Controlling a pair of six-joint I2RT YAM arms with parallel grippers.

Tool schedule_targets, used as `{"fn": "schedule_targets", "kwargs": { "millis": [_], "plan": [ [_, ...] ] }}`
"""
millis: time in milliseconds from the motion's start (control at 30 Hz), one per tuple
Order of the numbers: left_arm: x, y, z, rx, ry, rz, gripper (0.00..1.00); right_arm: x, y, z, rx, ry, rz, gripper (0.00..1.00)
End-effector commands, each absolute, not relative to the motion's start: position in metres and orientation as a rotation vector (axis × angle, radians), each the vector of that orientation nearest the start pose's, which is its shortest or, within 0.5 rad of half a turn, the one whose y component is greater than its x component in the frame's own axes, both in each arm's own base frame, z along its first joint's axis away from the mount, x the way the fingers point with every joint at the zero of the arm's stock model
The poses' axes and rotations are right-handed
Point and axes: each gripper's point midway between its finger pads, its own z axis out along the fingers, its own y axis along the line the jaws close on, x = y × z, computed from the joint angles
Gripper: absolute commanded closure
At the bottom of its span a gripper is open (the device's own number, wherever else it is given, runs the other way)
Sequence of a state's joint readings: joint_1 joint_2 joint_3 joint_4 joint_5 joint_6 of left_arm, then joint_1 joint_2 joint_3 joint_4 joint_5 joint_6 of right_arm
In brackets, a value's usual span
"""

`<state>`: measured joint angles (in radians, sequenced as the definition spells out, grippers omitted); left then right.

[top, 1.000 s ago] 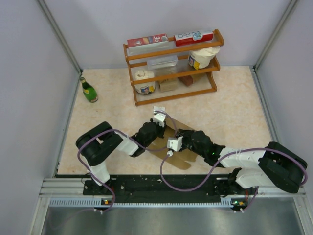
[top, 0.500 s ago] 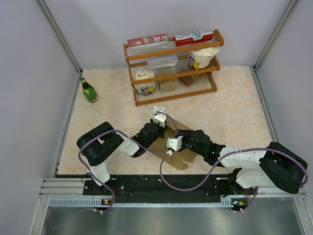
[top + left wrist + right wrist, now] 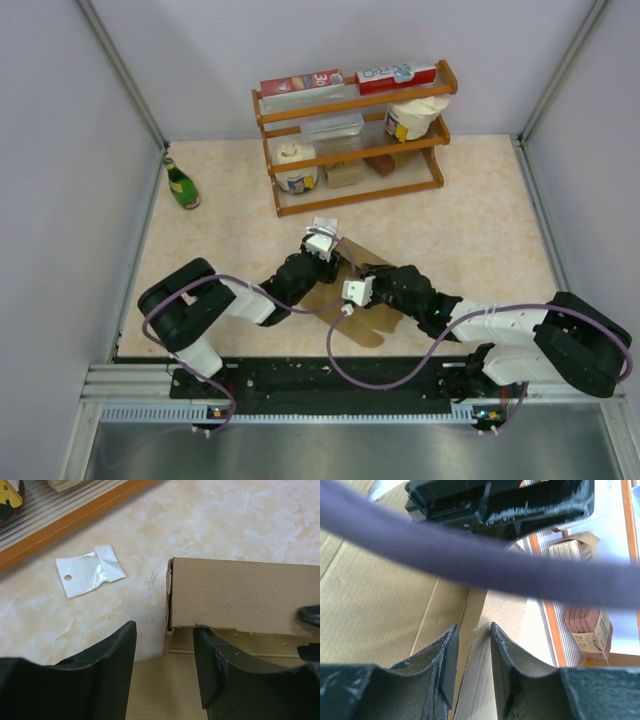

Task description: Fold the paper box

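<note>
The paper box [image 3: 240, 597] lies near the middle of the surface [image 3: 480, 210], largely hidden under both arms from above, with one panel upright over flat flaps. The left gripper [image 3: 164, 630] hangs over it, jaws released. The right gripper [image 3: 472, 630] has its jaws narrowly astride a cardboard fold, and I cannot tell whether they pinch it. Beyond lies a small clear bag [image 3: 90, 576], then a wooden rack [image 3: 360, 196] holding white tubs [image 3: 415, 118], a clear container [image 3: 332, 125] and brown packs [image 3: 345, 173], with red cartons [image 3: 300, 82] on top.
</note>
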<state>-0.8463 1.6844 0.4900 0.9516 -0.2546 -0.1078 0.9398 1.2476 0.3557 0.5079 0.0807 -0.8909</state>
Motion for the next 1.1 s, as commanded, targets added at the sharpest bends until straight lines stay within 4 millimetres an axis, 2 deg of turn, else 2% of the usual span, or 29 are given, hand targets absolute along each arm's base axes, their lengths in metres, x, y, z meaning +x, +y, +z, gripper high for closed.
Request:
{"fn": "schedule_targets", "kwargs": {
  "millis": [0, 200, 467, 800, 933, 1067],
  "plan": [
    [0.298, -0.287, 0.093, 0.442, 1.726, -0.523, 0.46, 0.243, 0.272, 0.118, -1.445, 1.199, 0.023, 0.68],
    [0.278, -0.277, 0.099, 0.466, 1.731, -0.576, 0.45, 0.243, 0.274, 0.119, -1.446, 1.2, 0.031, 0.66],
    [0.255, -0.264, 0.092, 0.476, 1.805, -0.612, 0.45, 0.243, 0.276, 0.115, -1.438, 1.207, 0.048, 0.64],
    [0.249, -0.241, 0.105, 0.34, 1.79, -0.615, 0.44, 0.238, 0.279, 0.103, -1.48, 1.222, 0.084, 0.64],
    [0.253, -0.233, 0.113, 0.287, 1.778, -0.59, 0.44, 0.239, 0.281, 0.115, -1.451, 1.207, 0.086, 0.63],
    [0.257, -0.227, 0.123, 0.263, 1.769, -0.552, 0.42, 0.239, 0.285, 0.135, -1.412, 1.188, 0.109, 0.57]
  ]
}}
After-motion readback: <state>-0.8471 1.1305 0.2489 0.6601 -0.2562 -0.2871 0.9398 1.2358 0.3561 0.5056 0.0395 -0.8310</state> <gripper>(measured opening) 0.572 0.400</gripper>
